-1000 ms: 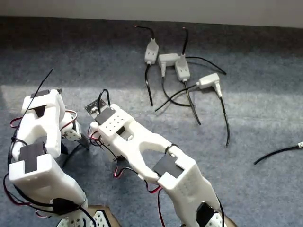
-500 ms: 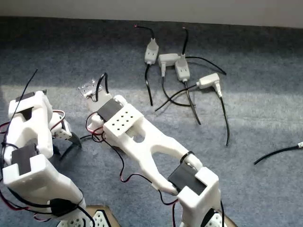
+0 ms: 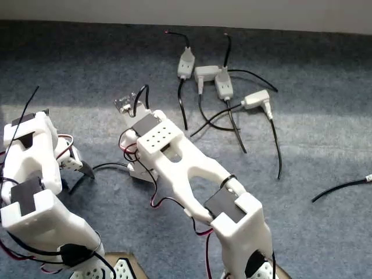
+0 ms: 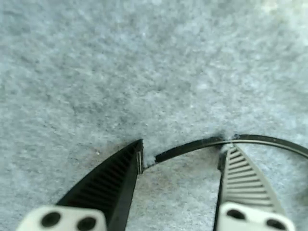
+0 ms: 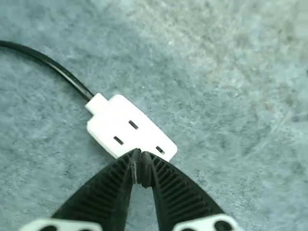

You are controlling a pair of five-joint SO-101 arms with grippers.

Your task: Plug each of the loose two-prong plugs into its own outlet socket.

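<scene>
Two jaws of the right gripper [image 5: 140,166] are seen pressed together, their tips touching the edge of the white outlet socket [image 5: 125,126] on the carpet [image 3: 325,133]. The left gripper [image 4: 183,156] is spread wide, with a black cable [image 4: 192,145] lying between its tips. The loose plugs [image 3: 224,84] are left well apart from both.

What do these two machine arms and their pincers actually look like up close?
The left arm and right arm are blocky white plastic shells with black rectangular blocks set in. Thin red and black wires loop around the joints. The right arm has a panel dotted with small round holes. The left gripper and right gripper each have two ribbed, pointed fingers on white bases.
</scene>
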